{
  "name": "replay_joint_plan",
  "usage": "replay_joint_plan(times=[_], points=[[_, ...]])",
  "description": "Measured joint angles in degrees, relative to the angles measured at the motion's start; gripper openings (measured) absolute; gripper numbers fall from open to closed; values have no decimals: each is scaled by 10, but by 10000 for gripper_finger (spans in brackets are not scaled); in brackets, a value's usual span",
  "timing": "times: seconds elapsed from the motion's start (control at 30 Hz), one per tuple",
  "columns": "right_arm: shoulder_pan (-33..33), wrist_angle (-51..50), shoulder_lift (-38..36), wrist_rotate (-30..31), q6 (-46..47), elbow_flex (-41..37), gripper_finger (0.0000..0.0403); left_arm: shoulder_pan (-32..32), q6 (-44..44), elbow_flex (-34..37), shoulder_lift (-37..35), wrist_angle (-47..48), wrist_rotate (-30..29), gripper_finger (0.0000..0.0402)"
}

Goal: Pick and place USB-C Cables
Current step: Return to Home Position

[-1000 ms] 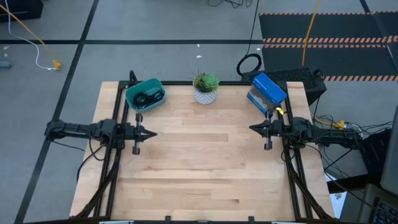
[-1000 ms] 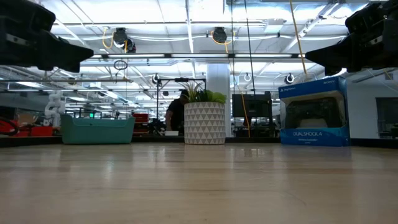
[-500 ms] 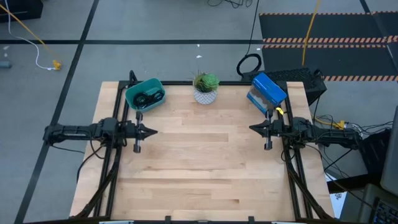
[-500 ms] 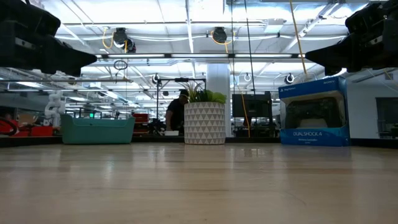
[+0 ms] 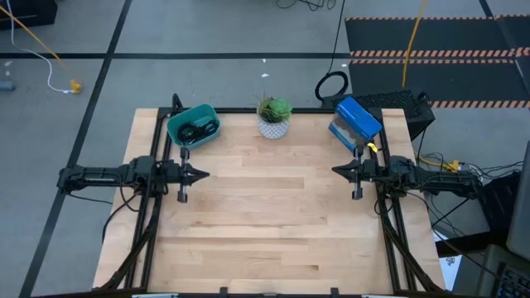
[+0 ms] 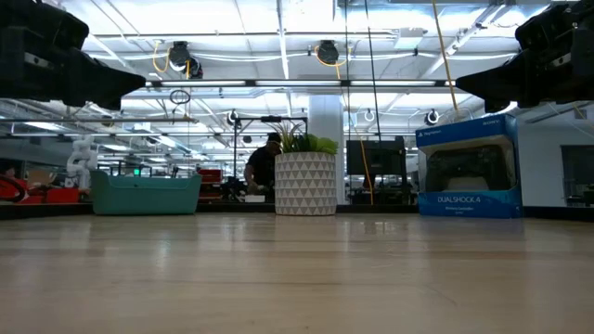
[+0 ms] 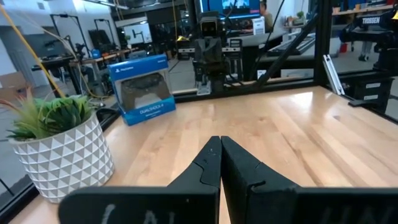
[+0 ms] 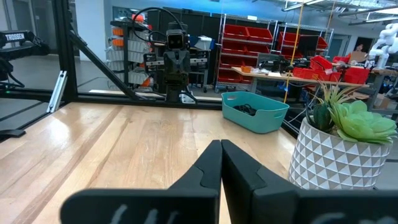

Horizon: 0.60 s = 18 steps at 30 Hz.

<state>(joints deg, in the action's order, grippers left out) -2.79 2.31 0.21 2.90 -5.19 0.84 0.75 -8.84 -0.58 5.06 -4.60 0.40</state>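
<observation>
The USB-C cables [image 5: 197, 128] show as dark coils lying inside a teal bin [image 5: 179, 132] at the table's far left; in the right wrist view they are a dark heap [image 8: 247, 109] on the bin's floor. My left gripper [image 5: 204, 175] hovers shut and level at the table's left side, just nearer than the bin, pointing toward the right edge [image 7: 220, 140]. At the right side my right gripper [image 5: 334, 170] hovers shut, pointing toward the left edge [image 8: 221, 144]. Neither holds anything.
A plant in a white patterned pot [image 5: 273, 117] stands at the far middle, and a blue controller box [image 5: 356, 121] at the far right. Bare wooden tabletop [image 5: 273, 215] lies between the two arms. A person [image 6: 262, 167] shows in the room behind the table.
</observation>
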Motion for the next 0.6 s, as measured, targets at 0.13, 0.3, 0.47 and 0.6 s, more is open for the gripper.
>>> replay_joint_plan(times=[0.13,0.3,0.47,0.6], points=[[0,0,0,0,0,0,0,0,4,0,0,-3,11,3],[0,0,0,0,0,0,0,0,5,0,-29,0,18,3],[0,0,0,0,0,0,0,0,6,-4,-49,23,27,3],[0,0,0,0,0,0,0,0,2,-6,-49,41,26,3]])
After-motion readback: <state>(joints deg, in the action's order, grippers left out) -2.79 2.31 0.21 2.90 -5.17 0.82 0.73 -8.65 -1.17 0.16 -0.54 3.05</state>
